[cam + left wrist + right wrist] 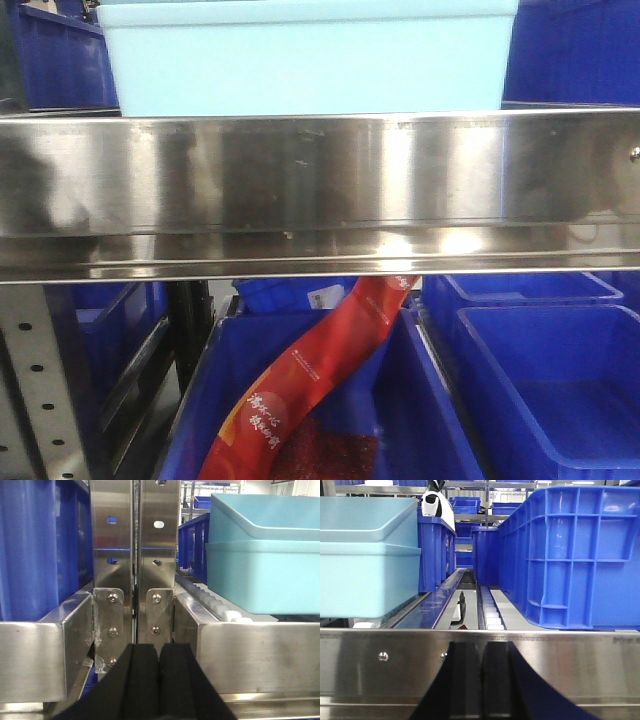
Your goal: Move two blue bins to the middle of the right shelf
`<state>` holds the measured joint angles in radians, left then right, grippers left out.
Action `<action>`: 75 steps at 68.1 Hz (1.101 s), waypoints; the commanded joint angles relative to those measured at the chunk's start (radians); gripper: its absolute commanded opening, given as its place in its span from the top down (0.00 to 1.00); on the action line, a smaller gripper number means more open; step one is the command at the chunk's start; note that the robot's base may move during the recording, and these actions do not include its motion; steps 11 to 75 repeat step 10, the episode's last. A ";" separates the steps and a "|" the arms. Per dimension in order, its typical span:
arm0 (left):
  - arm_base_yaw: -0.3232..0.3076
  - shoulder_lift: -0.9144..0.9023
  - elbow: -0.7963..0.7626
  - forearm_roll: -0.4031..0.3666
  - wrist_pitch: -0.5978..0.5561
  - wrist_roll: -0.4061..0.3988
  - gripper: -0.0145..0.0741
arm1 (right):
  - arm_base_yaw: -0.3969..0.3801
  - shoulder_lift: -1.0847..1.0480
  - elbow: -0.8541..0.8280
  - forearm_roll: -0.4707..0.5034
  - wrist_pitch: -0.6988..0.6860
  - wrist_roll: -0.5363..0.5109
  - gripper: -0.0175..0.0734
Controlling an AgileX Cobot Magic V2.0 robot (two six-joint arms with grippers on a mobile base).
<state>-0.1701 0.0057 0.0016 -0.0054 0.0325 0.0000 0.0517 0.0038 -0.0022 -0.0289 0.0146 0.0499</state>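
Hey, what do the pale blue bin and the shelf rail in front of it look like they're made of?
The pale blue bin looks like moulded plastic with a smooth matte finish: uniform colour, rounded rim, soft sheen. The shelf rail appears to be stainless steel or similar bright metal, brushed to semi-polished, since it carries blurred reflections and fine scuffs.

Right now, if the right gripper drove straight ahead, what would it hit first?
Probably the steel shelf rail right in front of the right gripper, whose jaws are shut. The dark blue bin sits behind and above it, though depth is unclear.
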 commanded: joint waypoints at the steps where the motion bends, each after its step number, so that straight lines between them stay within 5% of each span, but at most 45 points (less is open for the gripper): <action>1: 0.001 -0.006 -0.002 -0.005 -0.024 0.000 0.95 | -0.004 -0.004 0.002 0.006 -0.022 -0.005 0.99; 75: 0.001 -0.006 -0.002 -0.005 -0.024 0.000 0.95 | -0.004 -0.004 0.002 0.006 -0.022 -0.005 0.99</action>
